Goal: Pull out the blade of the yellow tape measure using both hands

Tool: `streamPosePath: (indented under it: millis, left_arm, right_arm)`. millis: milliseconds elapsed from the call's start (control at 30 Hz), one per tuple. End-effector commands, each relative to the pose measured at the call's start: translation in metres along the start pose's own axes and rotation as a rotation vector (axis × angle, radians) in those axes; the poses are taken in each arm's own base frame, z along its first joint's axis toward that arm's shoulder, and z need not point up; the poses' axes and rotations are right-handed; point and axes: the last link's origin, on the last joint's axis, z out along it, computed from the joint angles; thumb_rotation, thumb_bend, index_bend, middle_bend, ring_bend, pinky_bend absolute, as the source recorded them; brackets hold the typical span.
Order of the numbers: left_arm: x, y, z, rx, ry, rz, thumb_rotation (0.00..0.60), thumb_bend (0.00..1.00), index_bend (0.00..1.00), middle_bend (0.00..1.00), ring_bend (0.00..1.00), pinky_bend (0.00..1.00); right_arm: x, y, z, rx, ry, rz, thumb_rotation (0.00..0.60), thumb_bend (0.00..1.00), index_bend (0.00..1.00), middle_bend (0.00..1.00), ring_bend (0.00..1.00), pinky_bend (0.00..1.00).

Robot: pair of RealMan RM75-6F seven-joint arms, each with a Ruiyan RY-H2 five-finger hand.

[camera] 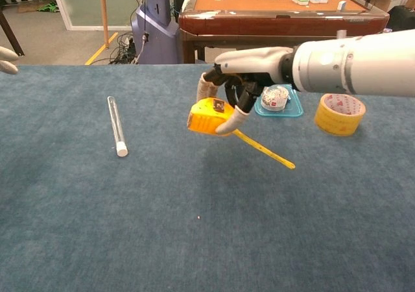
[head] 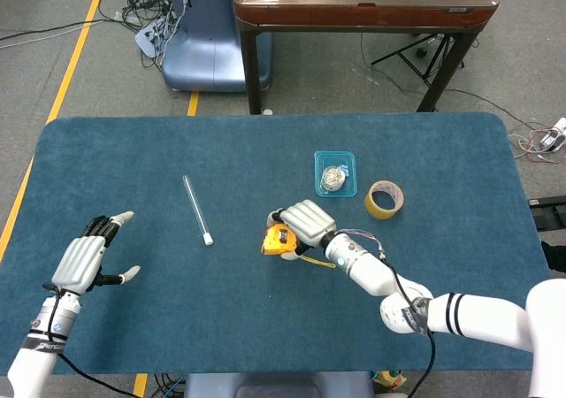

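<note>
My right hand (head: 305, 224) grips the yellow tape measure (head: 278, 239) near the middle of the blue table. In the chest view the tape measure (camera: 209, 115) hangs slightly off the cloth in the right hand (camera: 243, 78). A short length of yellow blade (camera: 264, 150) trails out to the right, its tip hanging above the table. My left hand (head: 86, 256) hovers open at the far left, well apart from the tape measure, fingers spread. Only a fingertip of the left hand (camera: 6, 60) shows at the chest view's left edge.
A clear tube (head: 197, 209) with a white cap lies left of the tape measure. A small teal tray (head: 335, 173) holding a round object and a roll of tan tape (head: 385, 199) sit behind the right hand. A brown table (head: 363, 0) stands beyond the far edge.
</note>
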Motion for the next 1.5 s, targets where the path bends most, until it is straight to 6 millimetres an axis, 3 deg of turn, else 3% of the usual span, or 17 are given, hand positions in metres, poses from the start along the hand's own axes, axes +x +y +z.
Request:
streamPosePath:
  millis: [33, 233, 400, 933, 1267, 1500]
  left_arm:
    - [-0.001, 0.013, 0.008, 0.004, -0.022, -0.081, 0.600, 0.20, 0.04, 0.13, 0.10, 0.04]
    - [-0.010, 0.021, 0.017, 0.034, -0.051, -0.094, 0.600, 0.20, 0.00, 0.08, 0.08, 0.04]
    - [-0.018, 0.031, 0.028, 0.062, -0.053, -0.090, 0.600, 0.20, 0.00, 0.00, 0.00, 0.02]
    - [-0.044, 0.059, 0.060, 0.203, -0.072, -0.100, 0.600, 0.16, 0.00, 0.00, 0.00, 0.00]
    - [-0.045, 0.073, 0.070, 0.219, -0.074, -0.246, 0.600, 0.15, 0.00, 0.00, 0.00, 0.00]
    - [-0.044, 0.079, 0.074, 0.220, -0.102, -0.325, 0.600, 0.15, 0.00, 0.00, 0.00, 0.00]
  right_arm:
    - [0.004, -0.008, 0.018, 0.021, -0.010, 0.031, 0.600, 0.63, 0.62, 0.62, 0.52, 0.46]
    - [0.005, -0.016, 0.036, 0.034, -0.021, 0.047, 0.600, 0.63, 0.62, 0.63, 0.53, 0.46]
    - [0.010, -0.023, 0.047, 0.031, -0.027, 0.067, 0.600, 0.63, 0.63, 0.63, 0.53, 0.46]
    - [0.013, -0.057, 0.077, -0.027, -0.031, 0.101, 0.600, 0.63, 0.63, 0.64, 0.54, 0.46]
    - [0.011, -0.081, 0.092, -0.052, -0.020, 0.129, 0.600, 0.63, 0.64, 0.64, 0.54, 0.46]
    - [0.007, -0.085, 0.102, -0.062, -0.006, 0.193, 0.600, 0.63, 0.64, 0.64, 0.54, 0.46]
